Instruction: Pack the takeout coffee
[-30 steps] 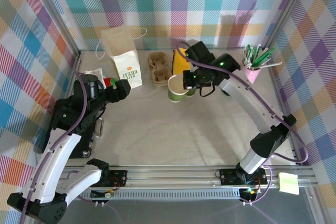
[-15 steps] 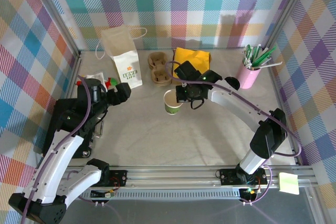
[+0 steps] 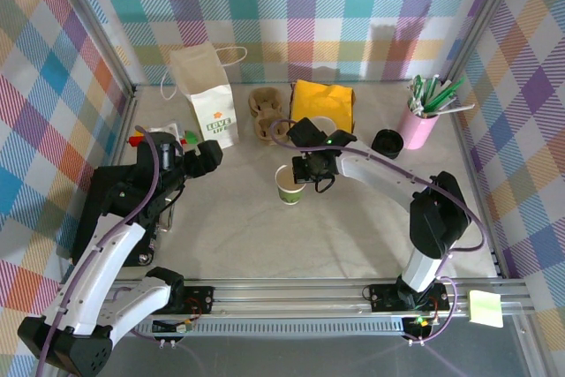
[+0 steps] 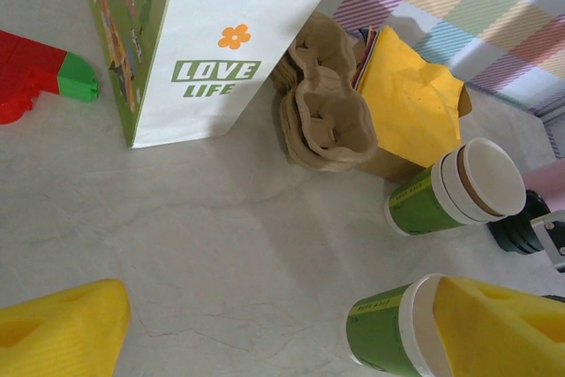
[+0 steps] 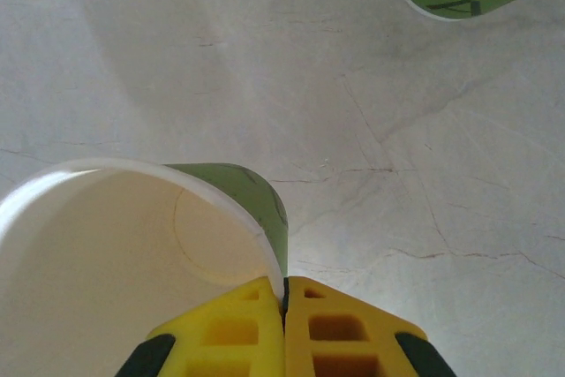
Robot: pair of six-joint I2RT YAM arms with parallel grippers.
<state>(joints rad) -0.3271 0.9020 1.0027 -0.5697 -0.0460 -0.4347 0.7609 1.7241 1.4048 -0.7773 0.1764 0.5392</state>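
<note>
The takeout coffee (image 3: 290,184) is a paper cup with a white rim and green lower part, upright and without a lid at mid-table. My right gripper (image 3: 303,170) is shut on its rim, one finger inside and one outside (image 5: 284,284). The cup's bare inside (image 5: 124,253) shows in the right wrist view. Whether the cup rests on the table I cannot tell. My left gripper (image 3: 210,154) stands open to the cup's left, nothing between its fingers (image 4: 281,306). The held cup (image 4: 384,333) appears beside its right finger. A second green cup (image 4: 441,193) stands by the yellow napkins.
At the back stand a white "LOVE LIFE" paper bag (image 3: 207,99), a brown pulp cup tray (image 3: 267,114) and yellow napkins (image 3: 322,103). A black lid (image 3: 387,141) and a pink pen holder (image 3: 424,121) are at the right. A red and green item (image 3: 181,137) lies left.
My right gripper has carried the cup from beside the pulp tray toward the near left, down to mid-table. The left gripper has barely moved.
</note>
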